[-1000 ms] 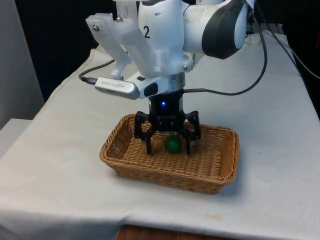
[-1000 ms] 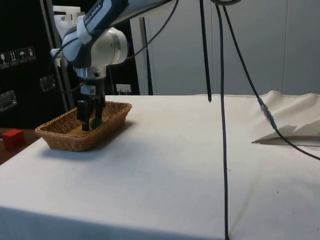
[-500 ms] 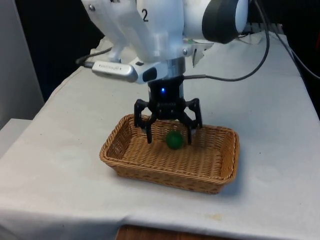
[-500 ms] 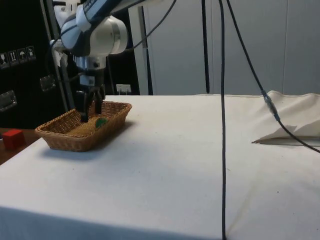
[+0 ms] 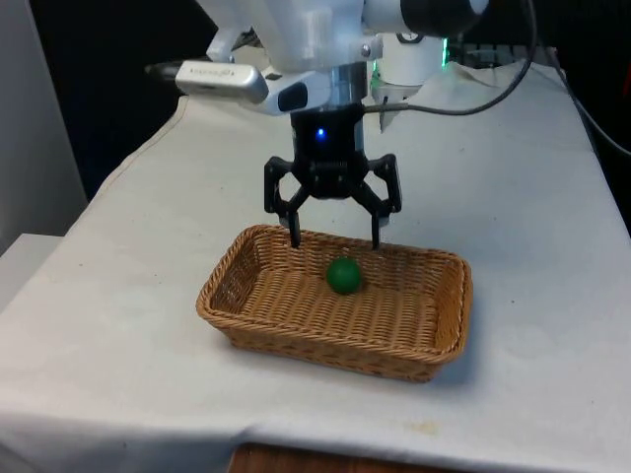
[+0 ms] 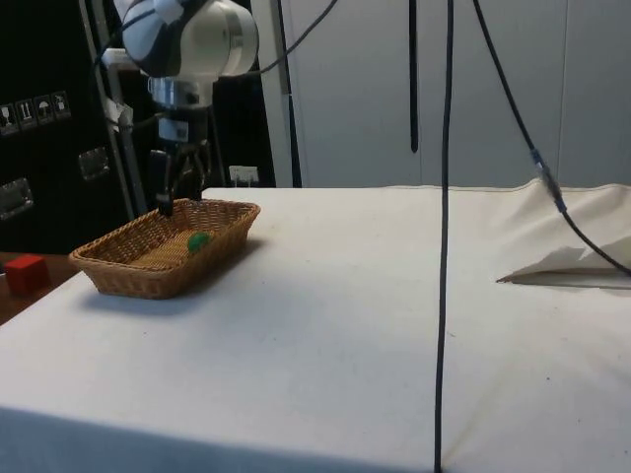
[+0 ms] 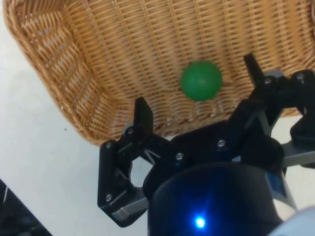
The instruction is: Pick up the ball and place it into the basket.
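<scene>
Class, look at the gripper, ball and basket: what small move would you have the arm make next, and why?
Probably lift clear and stop: the green ball lies loose on the basket floor, and the gripper hangs open above it, holding nothing.

Worktop [image 5: 552, 246] draped in a white cloth [image 6: 325, 325], faintly creased. Wooden edge [image 5: 325, 461] peeking out under the cloth hem in the front view. Small red cube [image 6: 25, 273] off the worktop's far end in the side view, low against the dark cabinets [image 6: 44, 118]. Black cables [image 6: 444, 197] hanging down across the side view, one with a small connector [image 6: 544, 179]. Cloth rucked into a raised fold [image 6: 567, 261] near the side view's right edge. White panels [image 6: 513, 89] behind.
</scene>
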